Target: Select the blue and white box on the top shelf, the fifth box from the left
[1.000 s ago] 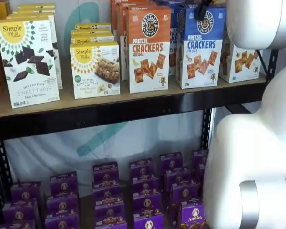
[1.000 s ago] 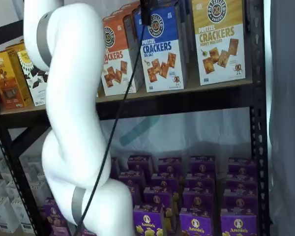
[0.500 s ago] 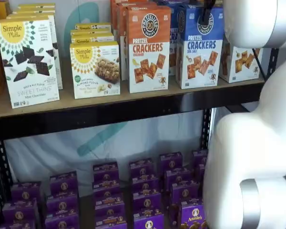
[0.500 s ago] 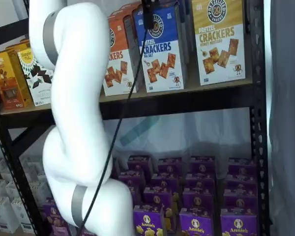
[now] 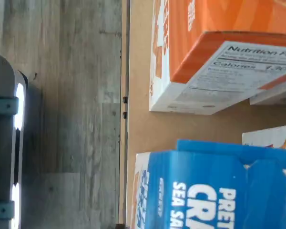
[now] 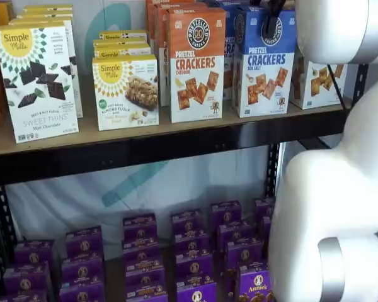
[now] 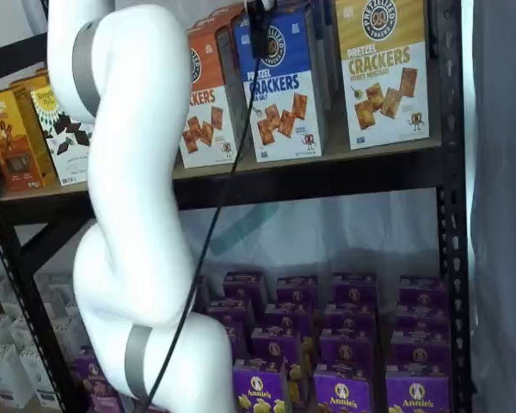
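We see the blue and white box [image 6: 264, 60] standing upright on the top shelf [image 6: 176, 141], close to the front rail, in both shelf views. To one side of it stands the orange-and-white Pretzel Crackers box [image 6: 196, 63], with a narrow gap between the two. On its other side is the yellow-and-white Pretzel Crackers box [image 7: 383, 69], shown clearly in a shelf view and partly hidden behind the arm [image 6: 340, 189] in the other. Further along the same shelf stand the Simple Mills almond flour bars box [image 6: 126, 91] and the Sweet Thins box [image 6: 36, 78].

The gripper [image 7: 259, 26] hangs from above, in front of the upper blue half of the blue and white box, at its logo, with a black cable [image 7: 206, 232] trailing down from it. In a shelf view only a dark finger [image 6: 271, 19] shows over the box front. We cannot tell whether the gripper is open or closed, or whether it touches the carton: no gap between the fingers can be made out.

In the wrist view the blue top and front of the blue and white box [image 5: 214, 191] fill one side, the orange box [image 5: 214, 52] lies beside it, and tan shelf board shows between them.

Purple Annie's boxes [image 6: 195, 251] fill the lower shelf.
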